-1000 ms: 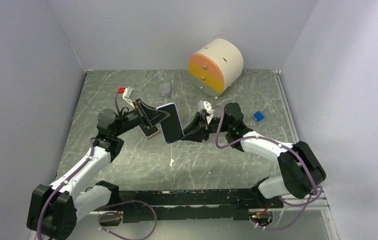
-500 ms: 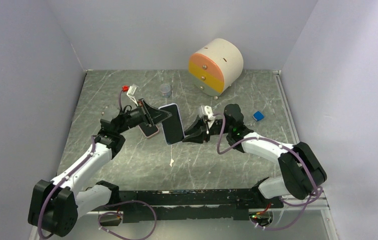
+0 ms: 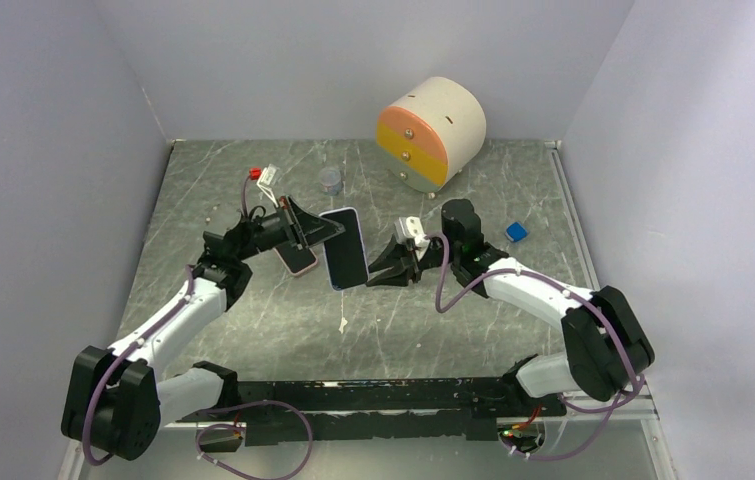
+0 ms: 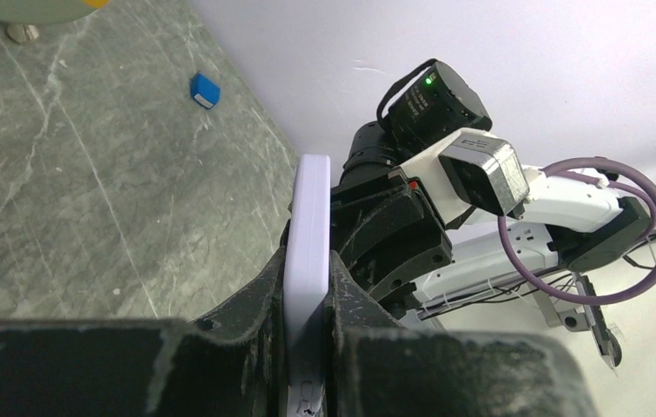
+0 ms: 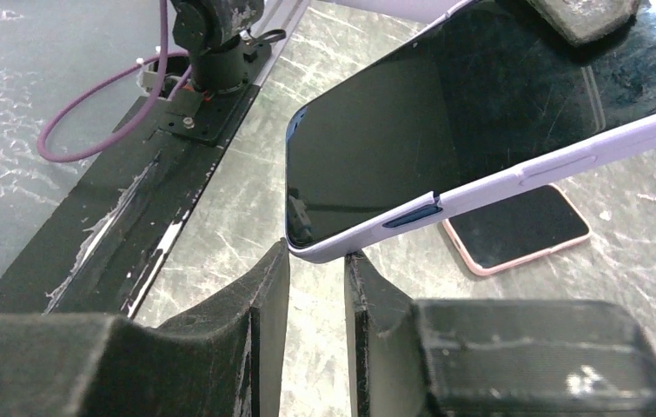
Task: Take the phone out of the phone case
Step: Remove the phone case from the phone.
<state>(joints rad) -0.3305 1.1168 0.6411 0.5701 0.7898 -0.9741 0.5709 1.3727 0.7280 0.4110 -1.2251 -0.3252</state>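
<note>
Aloft, phone (image 5: 446,113) inside lilac case (image 5: 559,155), left pincer (image 4: 308,291) clamped on it, right pincer (image 5: 315,261) narrowly apart beside it

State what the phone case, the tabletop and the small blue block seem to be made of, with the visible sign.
The phone case looks like silicone or soft plastic, matte lavender: no glare, moulded buttons. The tabletop, grey with white veins, may be marble or marble-print laminate, faintly shiny. The blue block is too small to tell, perhaps plastic.
</note>
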